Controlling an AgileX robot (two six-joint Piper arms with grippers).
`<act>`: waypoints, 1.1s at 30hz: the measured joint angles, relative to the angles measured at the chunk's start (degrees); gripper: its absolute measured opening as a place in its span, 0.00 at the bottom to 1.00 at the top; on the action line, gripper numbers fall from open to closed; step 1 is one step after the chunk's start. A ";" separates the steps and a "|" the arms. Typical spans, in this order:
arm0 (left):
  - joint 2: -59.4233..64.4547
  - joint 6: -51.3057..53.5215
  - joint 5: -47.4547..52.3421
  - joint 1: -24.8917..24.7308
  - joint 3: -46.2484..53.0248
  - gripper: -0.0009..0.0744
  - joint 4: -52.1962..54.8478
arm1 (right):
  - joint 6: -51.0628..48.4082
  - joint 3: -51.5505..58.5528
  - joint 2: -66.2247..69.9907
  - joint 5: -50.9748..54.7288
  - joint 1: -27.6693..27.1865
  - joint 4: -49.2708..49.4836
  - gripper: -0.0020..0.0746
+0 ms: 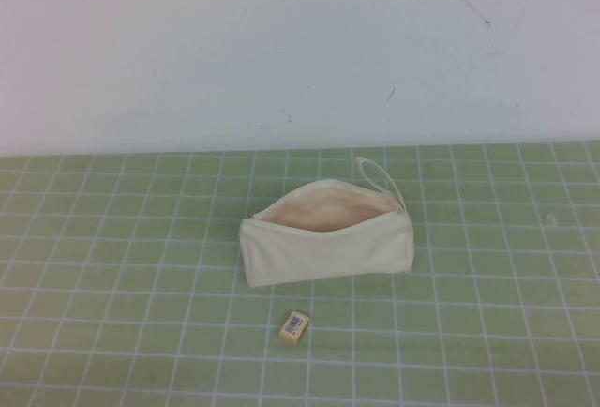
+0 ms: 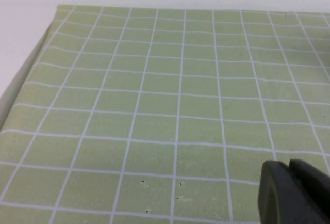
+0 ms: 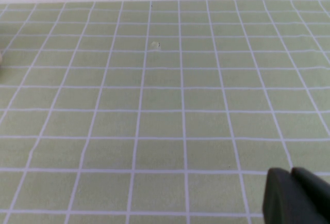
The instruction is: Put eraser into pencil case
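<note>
The pencil case [image 1: 326, 243], a cream fabric pouch, lies on its side near the centre of the green grid-lined mat [image 1: 112, 266], its long axis running left to right. Its zip is undone, and the mouth gapes upward and toward the far side, exposing the paler peach-cream lining [image 1: 323, 210]. A thin loop strap [image 1: 380, 174] projects from the far right end of the pouch and rests on the mat. The eraser [image 1: 294, 326], a small tan-yellow block bearing a white barcode label on its upper face, lies flat on the mat just on the near side of the pouch, slightly left of the pouch's middle, apart from it and not touching. A white wall [image 1: 281, 41] bounds the mat on the far side. Neither arm appears in the high view. In the left wrist view the left gripper [image 2: 290, 190] shows only as dark fingertips at the frame's corner, lying close together with a thin seam between them, over bare mat and holding nothing; the mat's edge and a pale surface beyond it are also visible there. In the right wrist view the right gripper [image 3: 292, 195] shows likewise as dark fingertips pressed close together, empty, over bare mat. A small pale speck [image 3: 155, 45] lies on the mat farther off in that view.
</note>
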 joint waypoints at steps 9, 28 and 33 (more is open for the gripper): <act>0.00 0.00 0.00 0.00 0.00 0.01 0.63 | 0.00 0.00 0.00 0.00 0.00 0.22 0.02; 0.00 0.00 0.00 0.00 0.00 0.01 -2.70 | 6.16 0.00 0.00 0.00 0.00 43.16 0.02; 0.00 0.00 0.00 0.00 0.00 0.01 -2.70 | -1.75 -1.75 0.00 2.92 0.00 43.41 0.02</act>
